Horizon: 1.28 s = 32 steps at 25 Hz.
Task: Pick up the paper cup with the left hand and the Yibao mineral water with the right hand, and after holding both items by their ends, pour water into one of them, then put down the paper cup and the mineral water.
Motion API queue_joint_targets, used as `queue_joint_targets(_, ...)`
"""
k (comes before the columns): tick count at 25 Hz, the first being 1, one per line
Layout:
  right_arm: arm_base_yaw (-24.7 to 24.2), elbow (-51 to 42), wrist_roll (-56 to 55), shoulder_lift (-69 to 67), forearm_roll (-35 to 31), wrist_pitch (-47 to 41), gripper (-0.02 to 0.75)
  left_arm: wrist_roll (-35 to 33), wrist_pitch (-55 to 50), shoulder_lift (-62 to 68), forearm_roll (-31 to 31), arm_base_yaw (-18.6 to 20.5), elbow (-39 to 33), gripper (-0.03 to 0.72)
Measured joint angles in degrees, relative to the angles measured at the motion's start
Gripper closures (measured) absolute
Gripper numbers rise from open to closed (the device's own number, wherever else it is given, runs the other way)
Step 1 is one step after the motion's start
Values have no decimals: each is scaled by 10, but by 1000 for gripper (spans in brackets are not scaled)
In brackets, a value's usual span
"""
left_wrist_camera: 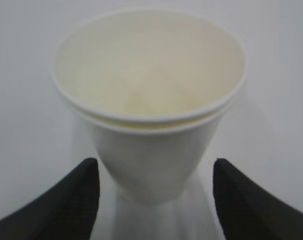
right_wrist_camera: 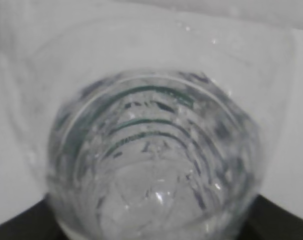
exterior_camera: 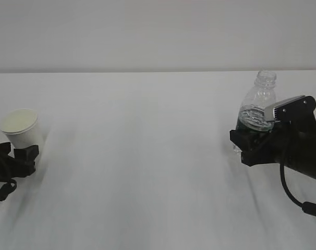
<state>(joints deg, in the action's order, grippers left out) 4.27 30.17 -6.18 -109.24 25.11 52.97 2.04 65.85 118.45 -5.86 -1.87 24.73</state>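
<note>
Cup: I see the paper cup (exterior_camera: 22, 129) upright at the far left of the surface (exterior_camera: 147, 166), low between the left tool's (left_wrist_camera: 155, 192) fingers (left_wrist_camera: 74, 200); whether they grip or merely flank it, I cannot tell.
Bottle: the water bottle (exterior_camera: 257, 112) stands uncapped at right, clenched around its lower half by the right tool (exterior_camera: 259, 138).
Advice: I would squeeze the cup gently, lift both level, then tilt the bottle slowly over the cup's rim.
</note>
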Motion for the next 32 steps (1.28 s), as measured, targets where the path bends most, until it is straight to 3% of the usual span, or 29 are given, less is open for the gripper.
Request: queue_joint_targets(32,0,0,0,0,3,0,303,0,0,48,-12,0,52,109)
